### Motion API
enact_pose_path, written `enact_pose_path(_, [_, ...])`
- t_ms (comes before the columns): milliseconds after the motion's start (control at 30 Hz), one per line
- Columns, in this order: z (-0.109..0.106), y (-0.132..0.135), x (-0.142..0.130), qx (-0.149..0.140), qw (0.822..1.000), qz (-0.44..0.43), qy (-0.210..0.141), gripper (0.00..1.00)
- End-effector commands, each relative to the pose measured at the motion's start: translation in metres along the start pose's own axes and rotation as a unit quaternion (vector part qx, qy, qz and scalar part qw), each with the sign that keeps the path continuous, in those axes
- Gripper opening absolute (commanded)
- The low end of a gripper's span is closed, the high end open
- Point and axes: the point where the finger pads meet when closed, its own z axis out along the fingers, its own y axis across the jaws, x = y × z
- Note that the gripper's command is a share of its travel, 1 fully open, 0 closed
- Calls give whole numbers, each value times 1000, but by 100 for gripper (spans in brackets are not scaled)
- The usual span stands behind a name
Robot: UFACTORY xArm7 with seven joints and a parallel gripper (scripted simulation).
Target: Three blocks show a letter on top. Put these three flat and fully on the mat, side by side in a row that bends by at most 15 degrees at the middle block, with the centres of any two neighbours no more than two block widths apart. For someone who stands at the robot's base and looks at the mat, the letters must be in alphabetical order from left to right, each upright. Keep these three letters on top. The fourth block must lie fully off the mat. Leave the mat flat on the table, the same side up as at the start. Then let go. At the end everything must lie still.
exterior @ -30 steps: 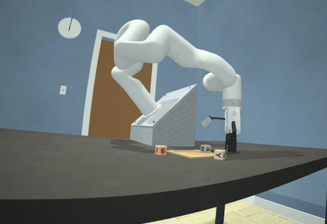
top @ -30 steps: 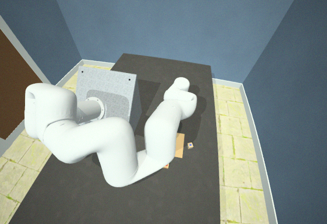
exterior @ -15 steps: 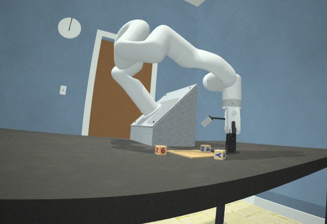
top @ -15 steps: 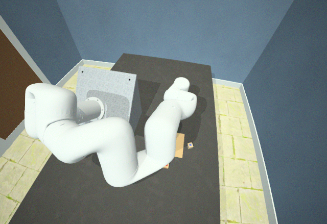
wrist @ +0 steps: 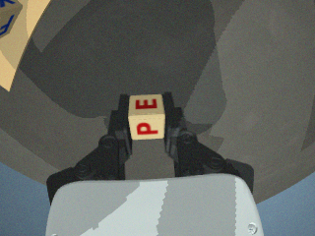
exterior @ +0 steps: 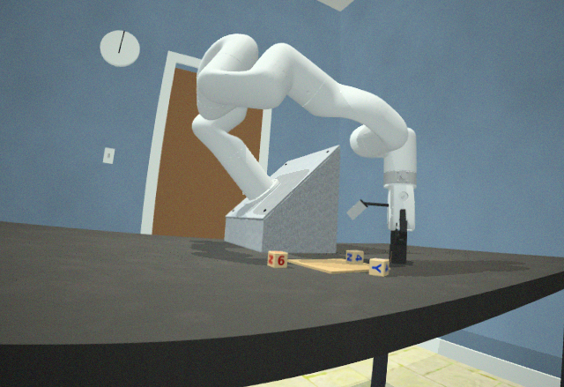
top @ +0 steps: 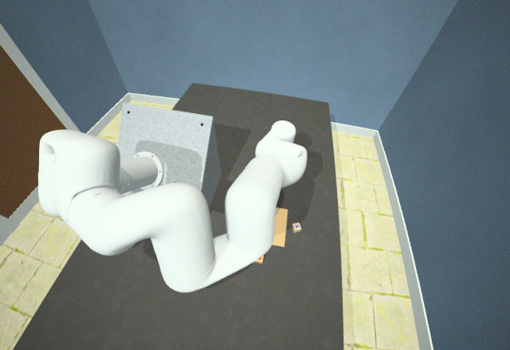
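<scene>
Nearby, a blue-marked block (exterior: 354,256) (wrist: 7,19) occupies the wooden mat (top: 280,227) (exterior: 325,266) (wrist: 11,59).

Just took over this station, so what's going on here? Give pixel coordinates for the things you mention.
The arm's jaws are closed around a block (wrist: 147,117) with red E and P faces, off the mat (top: 280,227) (exterior: 330,268) (wrist: 10,64). One block (exterior: 354,256) (wrist: 7,17) is on the mat. Two others, one showing Y (top: 296,226) (exterior: 379,267) and one showing 6 (top: 259,259) (exterior: 277,259), sit off it.

Plain room, type unclear: blue walls (top: 263,29) (exterior: 455,100), brown door (top: 25,131) (exterior: 181,182), wall clock (exterior: 119,48).
</scene>
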Motion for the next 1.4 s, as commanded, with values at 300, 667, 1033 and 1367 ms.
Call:
enact_pose_path(300, [-2,0,-1,0,1000,0,-2,21])
enact_pose_path(667, [-2,0,-1,0,1000,0,-2,21])
enact_pose_path(1033, [-5,0,-1,0,1000,0,-2,21])
enact_pose_path(1367, [-52,0,-1,0,1000,0,-2,21])
